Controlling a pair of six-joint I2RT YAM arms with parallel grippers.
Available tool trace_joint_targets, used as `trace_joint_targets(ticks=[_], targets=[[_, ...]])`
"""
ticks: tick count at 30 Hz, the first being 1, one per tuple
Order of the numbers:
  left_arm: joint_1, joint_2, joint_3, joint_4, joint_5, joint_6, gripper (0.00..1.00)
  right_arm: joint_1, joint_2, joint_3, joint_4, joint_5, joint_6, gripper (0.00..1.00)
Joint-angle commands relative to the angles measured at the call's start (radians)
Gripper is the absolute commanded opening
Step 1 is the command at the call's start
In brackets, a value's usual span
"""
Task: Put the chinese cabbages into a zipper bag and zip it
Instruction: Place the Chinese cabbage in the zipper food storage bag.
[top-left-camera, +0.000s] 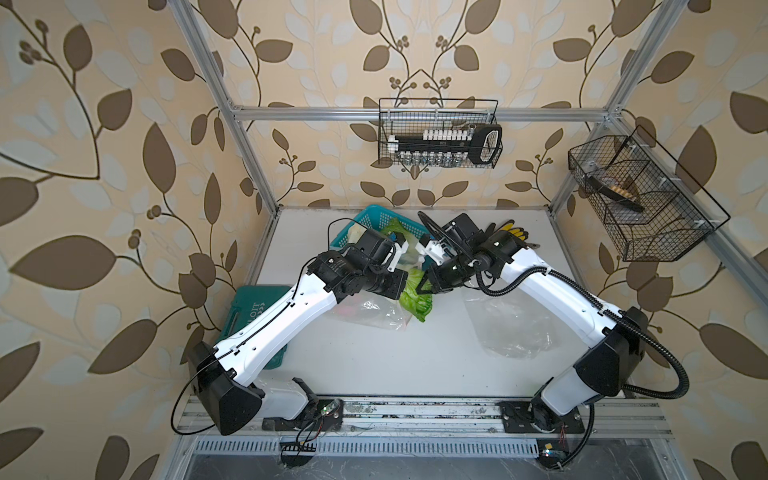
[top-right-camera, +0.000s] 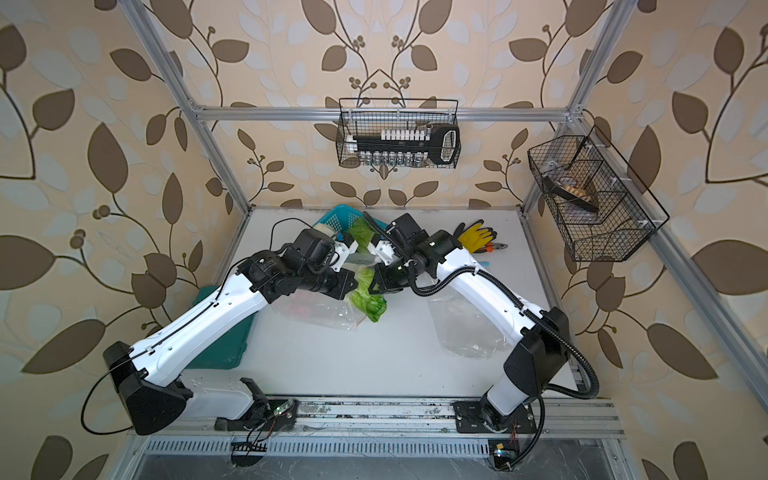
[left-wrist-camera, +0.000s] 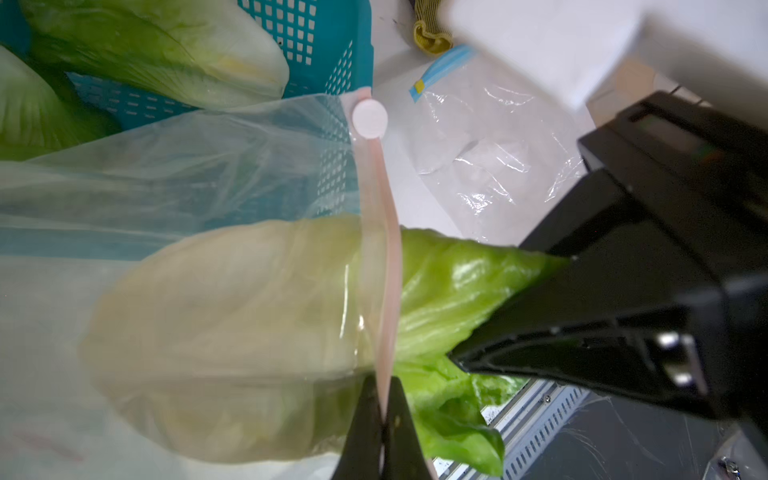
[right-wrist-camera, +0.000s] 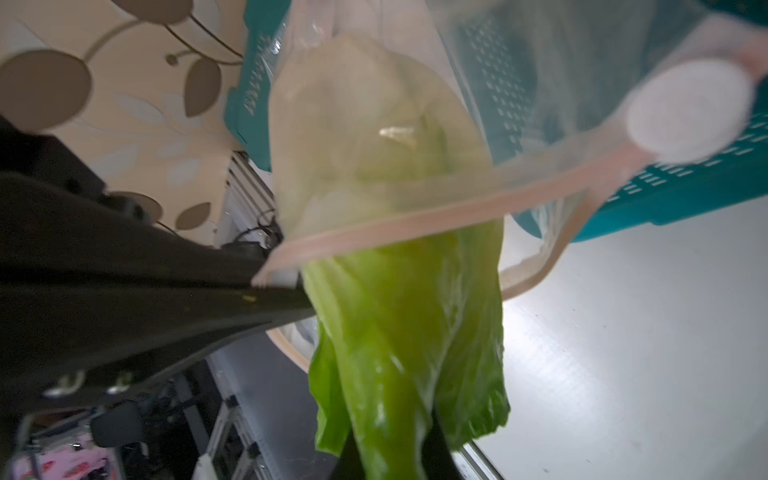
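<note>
Left hand (left-wrist-camera: 384, 432) clamped on the bag (left-wrist-camera: 208, 174) at its zip rim (left-wrist-camera: 388, 249); right hand (right-wrist-camera: 392, 453) pinching the cabbage (left-wrist-camera: 449, 286) by its leaf tips. Stalk end sits inside the bag, green half outside the mouth. I'd push straight along the stalk, hold the rim taut, and let go once the leaves clear the zip. Other cabbages (left-wrist-camera: 166, 54) lie in the basket (left-wrist-camera: 316, 37).

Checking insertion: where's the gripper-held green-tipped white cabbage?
The cabbage is mid-table in a top view, stalk end inside the clear zipper bag, near the blue basket.

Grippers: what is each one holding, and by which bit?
The left gripper pinches the zipper bag by its pink zip strip. The right gripper pinches the half-bagged cabbage by its green leaf tip.
</note>
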Motion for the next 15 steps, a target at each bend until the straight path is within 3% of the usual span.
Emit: trace_joint_targets(ticks=[1, 5, 8, 12, 15], targets=[[-0.003, -0.084, -0.042, 0.009, 0.049, 0.026, 0.0, -0.043, -0.034, -0.068, 0.213, -0.249, 0.125, 0.0], [-0.004, -0.107, -0.083, 0.071, 0.159, -0.047, 0.0, -0.04, -0.031, -0.197, 0.537, -0.331, 0.397, 0.0], [-0.005, -0.111, -0.132, 0.144, 0.253, -0.083, 0.0, -0.035, -0.003, -0.174, 0.518, -0.314, 0.393, 0.0], [-0.003, -0.116, -0.124, 0.112, 0.193, -0.037, 0.0, 0.001, 0.029, -0.134, 0.453, -0.323, 0.312, 0.03], [0.034, -0.131, -0.127, 0.129, 0.206, -0.044, 0.0, 0.021, 0.064, -0.108, 0.366, -0.222, 0.265, 0.13]])
